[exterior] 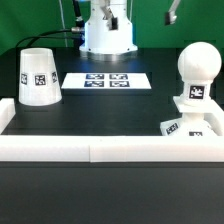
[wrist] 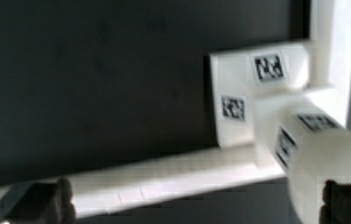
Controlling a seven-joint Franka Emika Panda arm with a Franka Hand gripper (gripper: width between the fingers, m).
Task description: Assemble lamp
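Shade [exterior: 38, 77]: white plastic, smooth, matt, with 3 printed black-and-white tags visible. Bulb [exterior: 198, 66]: white plastic, smooth, faint sheen on the ball. Base [exterior: 190, 125]: white plastic, flat, matt; tags looked printed [wrist: 261, 90]. Table [exterior: 110, 115]: black, matt, fine-grained. Marker board [exterior: 104, 81]: thin, white, flat, paper-like. Wall [exterior: 100, 151] at table edge: white, smooth, matt.

1. Shade [exterior: 39, 77] stands on the table [exterior: 100, 115] at the exterior view's left.
2. Marker board [exterior: 104, 81] lies behind centre.
3. Bulb [exterior: 198, 68] sits upright on the base [exterior: 191, 123] at the right, against the wall [exterior: 110, 151].
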